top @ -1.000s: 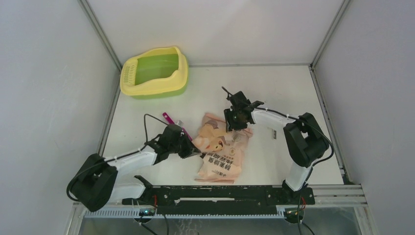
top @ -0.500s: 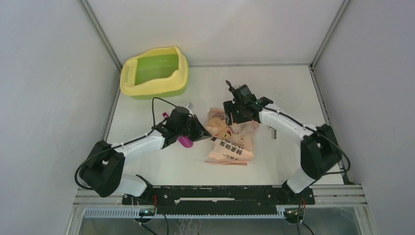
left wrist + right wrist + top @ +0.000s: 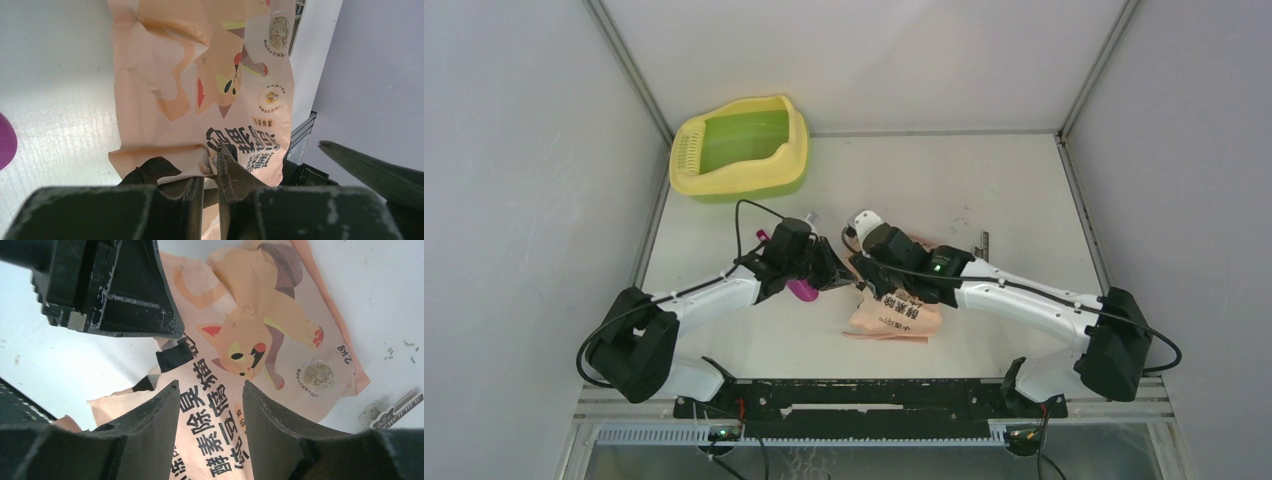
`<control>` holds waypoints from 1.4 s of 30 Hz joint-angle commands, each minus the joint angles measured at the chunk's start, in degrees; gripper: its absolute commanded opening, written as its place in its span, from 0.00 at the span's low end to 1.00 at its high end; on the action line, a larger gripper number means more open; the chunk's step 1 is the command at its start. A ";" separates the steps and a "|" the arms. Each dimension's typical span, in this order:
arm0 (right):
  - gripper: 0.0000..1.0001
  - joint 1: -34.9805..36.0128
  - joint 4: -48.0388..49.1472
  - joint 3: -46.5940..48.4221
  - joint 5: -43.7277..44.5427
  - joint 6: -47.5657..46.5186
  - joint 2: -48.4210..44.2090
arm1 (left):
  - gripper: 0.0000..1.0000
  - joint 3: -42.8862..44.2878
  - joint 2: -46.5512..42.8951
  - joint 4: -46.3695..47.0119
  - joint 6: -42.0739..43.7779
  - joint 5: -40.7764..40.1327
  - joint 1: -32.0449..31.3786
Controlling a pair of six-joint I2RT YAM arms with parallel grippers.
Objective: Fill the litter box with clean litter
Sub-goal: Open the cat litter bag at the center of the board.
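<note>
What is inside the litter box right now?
Inside the litter box only smooth green basin shows, no heap of litter. The near wall hides the basin's front strip, and loose granules would be too small to see.

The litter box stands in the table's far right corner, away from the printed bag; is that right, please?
Not quite: the top view shows the litter box in the far left corner of the table, away from the printed bag.

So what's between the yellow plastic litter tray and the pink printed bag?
Top view: white tabletop, then the left arm's fingers and a magenta plastic scoop.
</note>
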 commanded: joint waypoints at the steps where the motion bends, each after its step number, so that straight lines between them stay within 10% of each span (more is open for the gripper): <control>1: 0.58 3.06 3.52 -0.40 6.39 -4.42 2.46 | 0.19 1.51 -2.04 2.20 -0.18 2.19 -0.20; 42: 0.54 5.99 9.46 -1.71 13.97 -4.93 6.69 | 0.20 -1.39 -4.24 5.39 -2.43 1.72 -0.08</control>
